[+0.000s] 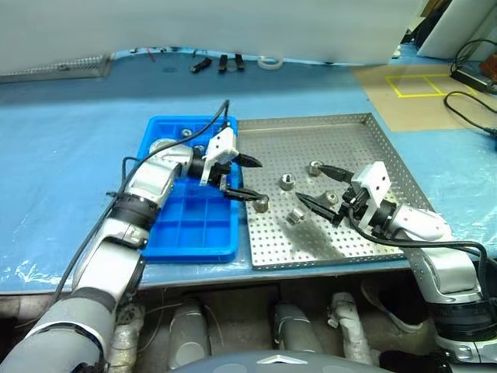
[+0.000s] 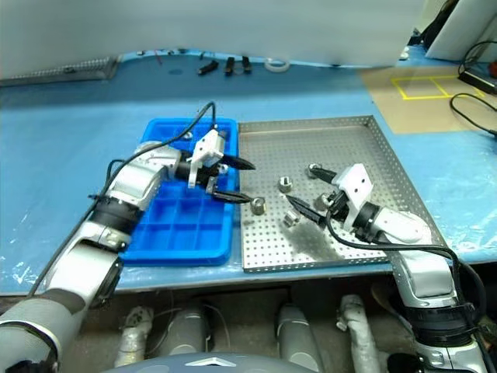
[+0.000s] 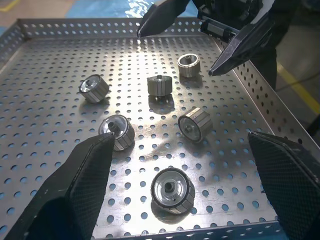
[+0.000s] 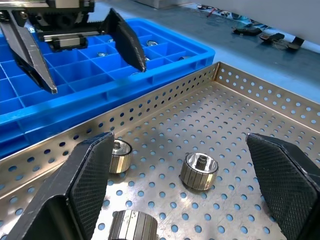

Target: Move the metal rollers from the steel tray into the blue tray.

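Metal rollers (image 3: 172, 189) on steel tray (image 1: 365, 144), between both spread, empty pincers.

No readable text, labels, brand names or numbers on any surface, the one sign-like mark being yellow tape squares (image 1: 415, 84) on the brown table top, upper right of the frame, carrying no lettering

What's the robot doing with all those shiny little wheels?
It is moving metal rollers from the steel tray into the blue tray. Six rollers lie in the steel tray, and a few already sit in the blue one. The left end effector and right end effector hang open over the rollers, holding nothing.
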Motion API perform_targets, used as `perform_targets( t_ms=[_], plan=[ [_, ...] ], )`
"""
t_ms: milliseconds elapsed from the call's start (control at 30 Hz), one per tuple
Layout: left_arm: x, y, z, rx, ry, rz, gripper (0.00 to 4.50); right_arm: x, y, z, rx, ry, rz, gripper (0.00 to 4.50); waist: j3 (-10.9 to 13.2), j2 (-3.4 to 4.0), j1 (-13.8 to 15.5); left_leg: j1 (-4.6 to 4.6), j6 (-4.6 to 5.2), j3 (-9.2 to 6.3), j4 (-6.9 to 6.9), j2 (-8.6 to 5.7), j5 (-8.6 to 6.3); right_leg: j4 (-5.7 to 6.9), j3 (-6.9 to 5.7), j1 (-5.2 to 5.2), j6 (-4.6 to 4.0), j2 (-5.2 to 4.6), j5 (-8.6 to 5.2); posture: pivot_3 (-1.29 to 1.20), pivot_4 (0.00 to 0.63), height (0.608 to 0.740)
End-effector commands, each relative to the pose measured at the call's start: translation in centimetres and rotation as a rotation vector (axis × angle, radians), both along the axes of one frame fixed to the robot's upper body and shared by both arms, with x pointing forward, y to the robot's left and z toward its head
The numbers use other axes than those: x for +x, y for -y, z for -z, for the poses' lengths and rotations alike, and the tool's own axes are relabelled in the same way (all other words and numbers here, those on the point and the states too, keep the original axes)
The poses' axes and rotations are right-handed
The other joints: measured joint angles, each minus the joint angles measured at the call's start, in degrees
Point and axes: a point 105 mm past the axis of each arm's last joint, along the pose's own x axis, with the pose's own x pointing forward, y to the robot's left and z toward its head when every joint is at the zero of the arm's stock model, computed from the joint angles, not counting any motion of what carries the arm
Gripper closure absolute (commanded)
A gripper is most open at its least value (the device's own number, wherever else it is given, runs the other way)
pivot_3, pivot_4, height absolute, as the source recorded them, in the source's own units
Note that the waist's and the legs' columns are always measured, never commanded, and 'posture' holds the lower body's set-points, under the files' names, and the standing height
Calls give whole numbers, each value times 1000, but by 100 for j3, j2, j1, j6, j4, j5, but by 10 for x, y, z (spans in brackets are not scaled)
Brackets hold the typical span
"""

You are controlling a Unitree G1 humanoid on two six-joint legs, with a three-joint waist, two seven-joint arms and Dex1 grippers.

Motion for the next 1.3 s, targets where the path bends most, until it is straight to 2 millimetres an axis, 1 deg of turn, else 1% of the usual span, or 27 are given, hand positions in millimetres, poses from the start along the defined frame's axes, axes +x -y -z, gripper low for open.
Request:
perform_targets(
  t_ms=[33,167,233,300,367,467,533,700,867,1033,1133,1200,1300],
  plan=[
    [1,11,3,131,47,92,0,-8,-3,-13,4,55,-10,44,0,0,-13,0,1,0,0,-4,0,-1,1,0,0,-3,0,-267,150,740],
    [2,19,18,274,79,175,0,-16,-7,-7,16,49,3,44,0,0,-32,0,6,-4,-1,-16,2,-2,1,4,2,-12,0,-317,150,740],
    [3,20,24,315,93,195,0,-20,-11,-6,19,47,5,44,0,0,-43,0,8,-7,-1,-20,2,-3,1,5,2,-16,0,-346,150,740],
    [7,20,34,380,123,195,0,-26,-13,-3,26,45,19,44,0,0,-57,1,10,-9,0,-23,2,-3,1,8,2,-19,0,-372,150,740],
    [14,22,42,432,147,168,0,-30,-11,0,33,43,49,44,0,0,-79,0,14,-11,0,-27,4,-3,-3,9,2,-28,0,-397,150,740],
    [21,24,47,475,158,130,0,-34,-11,3,34,42,77,44,0,0,-135,3,27,-18,2,-43,9,-6,-18,27,-15,-49,-13,-422,150,740],
    [26,23,50,511,159,95,0,-35,-11,5,36,41,86,44,0,-1,-178,11,32,-21,3,-52,9,-13,-19,43,-9,-59,-18,-429,150,740],
    [30,18,62,589,145,51,0,-36,-8,7,31,46,116,44,-1,0,-282,30,51,-32,4,-58,-2,-16,-22,62,-4,-68,-25,-441,150,740],
    [22,16,70,614,71,81,0,-34,-8,8,23,50,128,44,-5,5,-337,34,52,-62,4,-83,-1,-17,-28,76,0,-72,-29,-444,150,740],
    [15,13,74,625,20,120,0,-34,-8,9,18,51,134,44,-6,7,-346,30,53,-73,-3,-86,-2,-25,-34,77,1,-72,-32,-437,150,740],
    [12,10,76,626,9,134,624,-32,-7,9,12,55,140,0,-8,9,-352,30,54,-74,-8,-86,-2,-28,-37,77,-3,-72,-35,-434,150,740],
    [12,8,79,634,12,136,1200,-31,-6,8,9,58,142,0,-8,10,-353,30,54,-75,-10,-86,-2,-29,-39,77,-3,-72,-36,-432,150,740],
    [11,6,81,644,7,132,2254,-31,-6,8,8,60,142,0,-8,11,-355,32,54,-76,-10,-86,-2,-29,-39,79,-3,-72,-36,-429,150,740]
  ],
)
